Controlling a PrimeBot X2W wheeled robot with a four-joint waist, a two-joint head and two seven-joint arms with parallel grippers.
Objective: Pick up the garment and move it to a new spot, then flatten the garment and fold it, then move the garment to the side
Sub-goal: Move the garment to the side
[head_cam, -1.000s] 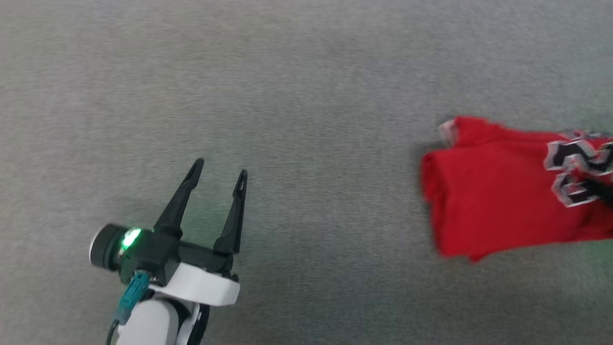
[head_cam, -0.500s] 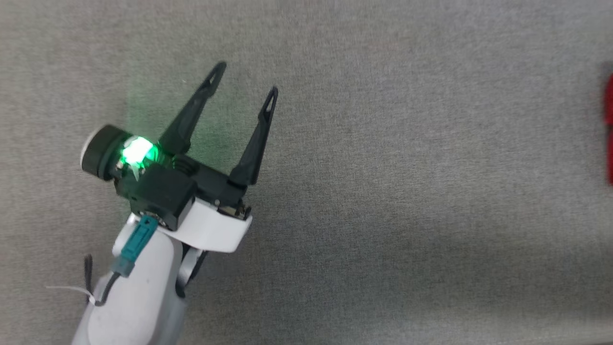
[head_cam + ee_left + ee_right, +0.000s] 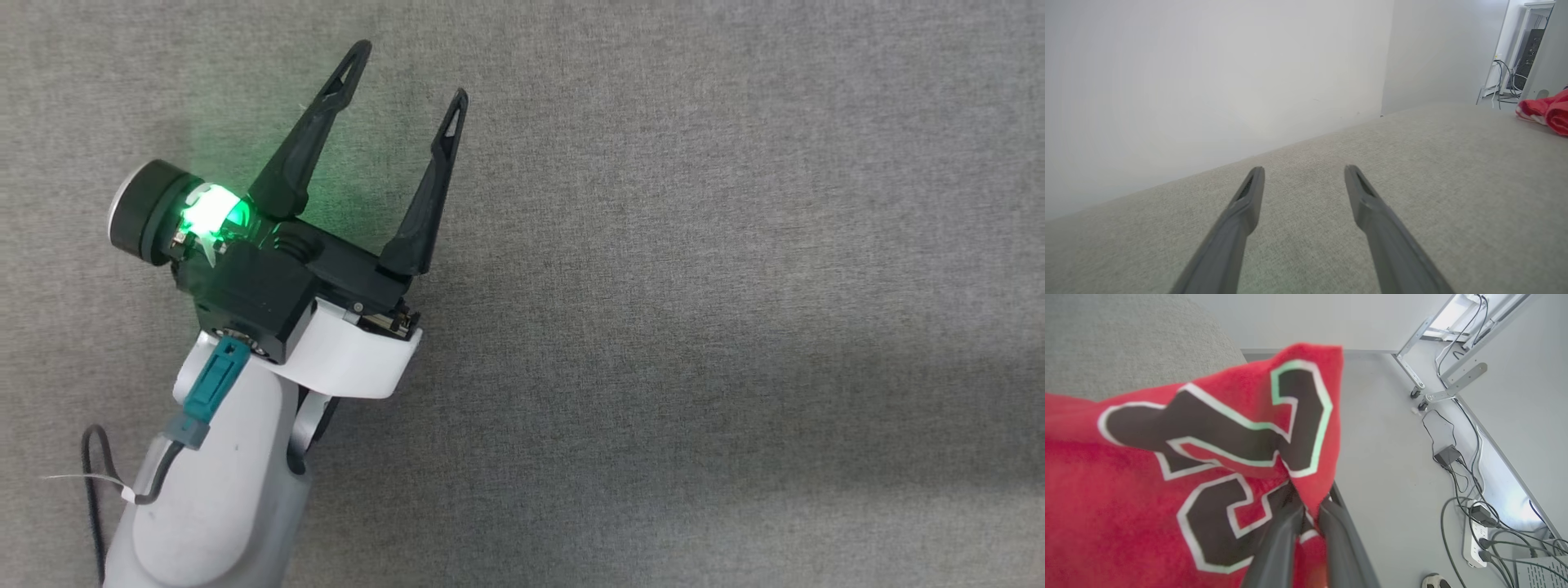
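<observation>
Apparently mid-move, the garment [image 3: 1126, 490] sits pinched in the right gripper [image 3: 1312, 502] at the edge of the grey surface [image 3: 694, 286], at three o'clock from the idle, splayed left gripper [image 3: 408, 72]; whether folding is done cannot be told, and set-down remains.

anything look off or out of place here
Only the garment: the right gripper pinches it at the number, so the cloth there is creased and bunched rather than flat. The left gripper is open over the bare grey surface, well apart from it.
</observation>
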